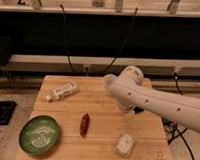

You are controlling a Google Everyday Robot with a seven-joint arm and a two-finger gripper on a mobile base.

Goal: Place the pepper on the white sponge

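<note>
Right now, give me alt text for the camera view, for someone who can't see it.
A white robot arm reaches from the right over a wooden table, its gripper hanging just behind the white sponge. The pepper lies on the table left of the sponge; a green plate sits front left, a white bottle back left.

On the bench (101, 145), the pepper (84, 124) is lying at lower centre, the plate (39, 135) sitting left of it, the white sponge (124, 144) lower right. A bottle (63, 91) is lying upper left. The claw (127, 115) is hanging up-frame of the sponge.
</note>
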